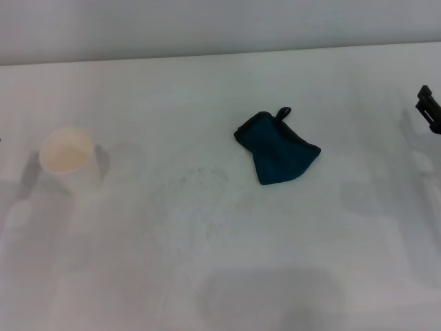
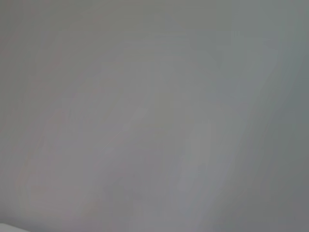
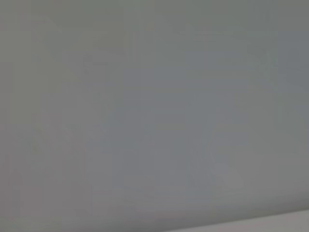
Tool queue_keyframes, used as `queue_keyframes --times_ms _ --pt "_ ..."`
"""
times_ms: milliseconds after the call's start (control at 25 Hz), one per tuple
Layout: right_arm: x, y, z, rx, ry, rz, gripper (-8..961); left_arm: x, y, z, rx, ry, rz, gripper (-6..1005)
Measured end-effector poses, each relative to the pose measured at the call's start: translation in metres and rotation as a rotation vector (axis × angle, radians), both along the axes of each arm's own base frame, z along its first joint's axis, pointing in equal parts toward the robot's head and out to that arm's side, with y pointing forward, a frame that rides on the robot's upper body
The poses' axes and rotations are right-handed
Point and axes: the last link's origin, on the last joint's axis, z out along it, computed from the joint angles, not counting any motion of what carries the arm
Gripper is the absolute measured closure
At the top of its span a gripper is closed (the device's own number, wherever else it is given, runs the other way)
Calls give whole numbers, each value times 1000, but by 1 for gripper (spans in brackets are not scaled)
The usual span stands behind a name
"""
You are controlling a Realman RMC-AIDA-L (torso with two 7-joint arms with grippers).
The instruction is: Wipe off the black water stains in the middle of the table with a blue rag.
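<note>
The blue rag (image 1: 277,149) lies crumpled on the white table (image 1: 331,248), right of the middle, with its black loop pointing to the far side. No gripper touches it. The black water stains are not in view as a dark blotch; only a faint greyish smear (image 1: 198,189) marks the table left of the rag. A black part of my right gripper (image 1: 429,107) shows at the right edge of the head view, well away from the rag. My left gripper is out of view. Both wrist views show only a plain grey surface.
A white paper cup (image 1: 67,157) stands upright at the left of the table. The table's far edge (image 1: 220,54) meets a pale wall.
</note>
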Motion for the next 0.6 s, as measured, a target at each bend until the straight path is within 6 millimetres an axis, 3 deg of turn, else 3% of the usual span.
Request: queue_keyframes --times_ms 360,600 --pt "-3 -7 -5 -26 0 30 101 -3 -3 -1 -28 7 2 108" --pt "-6 -14 -10 -47 52 65 100 -4 5 2 2 -61 40 107"
